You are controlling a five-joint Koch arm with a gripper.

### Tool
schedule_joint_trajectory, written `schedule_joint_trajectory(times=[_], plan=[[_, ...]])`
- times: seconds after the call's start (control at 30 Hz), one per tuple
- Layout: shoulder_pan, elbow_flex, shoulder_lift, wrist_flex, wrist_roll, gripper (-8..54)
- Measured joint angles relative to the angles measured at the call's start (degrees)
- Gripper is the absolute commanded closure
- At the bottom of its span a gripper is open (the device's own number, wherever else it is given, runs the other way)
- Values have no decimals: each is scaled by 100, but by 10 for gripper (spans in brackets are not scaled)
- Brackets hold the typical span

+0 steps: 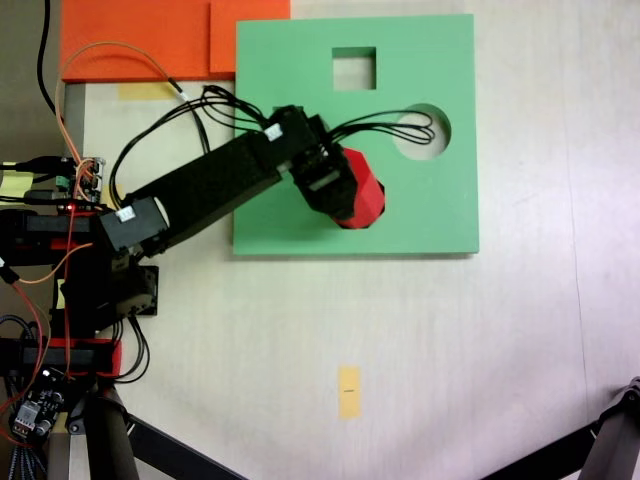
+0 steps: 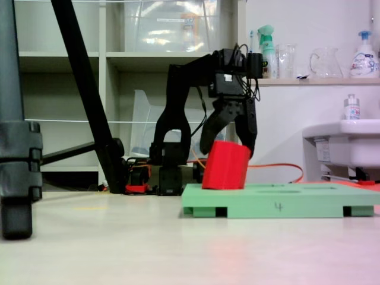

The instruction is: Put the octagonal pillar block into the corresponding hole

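green board (image 2: pixel 279 205) marked "4"

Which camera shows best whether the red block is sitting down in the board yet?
The low side fixed view: the red block stands tilted on the green board, claw around it. From above, the arm covers part of it.

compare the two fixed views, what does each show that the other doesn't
A fixed view looks down on the green board, with its square cutout and round cutout. A fixed view gives the side: the red block tilted, base at the board's top. In both fixed views the claw is clamped on the block.
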Motion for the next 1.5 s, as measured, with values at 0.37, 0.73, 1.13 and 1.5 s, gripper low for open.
schedule_joint_trajectory(times=[0.37,0.73,1.13,1.5], plan=[[132,404,246,-264,-694,98],[237,264,26,-255,-1749,117],[264,-9,-105,105,-2637,145],[299,-220,-114,483,-2725,155]])
